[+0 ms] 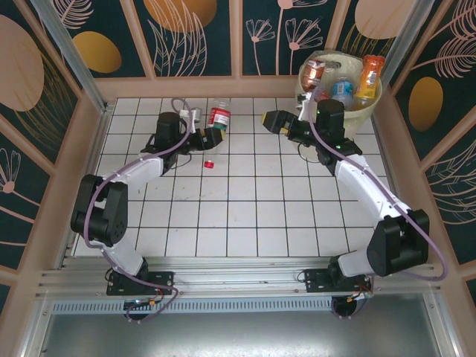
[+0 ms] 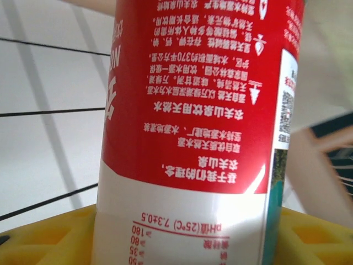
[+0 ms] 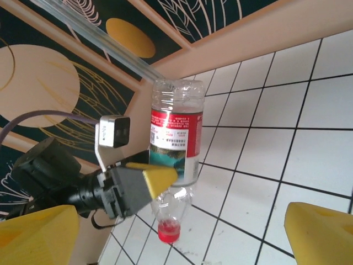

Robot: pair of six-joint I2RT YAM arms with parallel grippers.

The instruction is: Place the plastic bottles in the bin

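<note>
Upside down, the bottle (image 2: 187,110) reads "农夫山泉" on red, "(25°C) 7.3±0.5" on white.

left hand (image 3: 165,175): clamped on red-label bottle (image 3: 175,132) (near its neck) | right hand (image 3: 176,248): fingers spread wide

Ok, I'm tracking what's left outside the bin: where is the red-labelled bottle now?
In the top view the red-labelled bottle is toward the far side, left of centre, held in the left gripper, well left of the bin.
</note>
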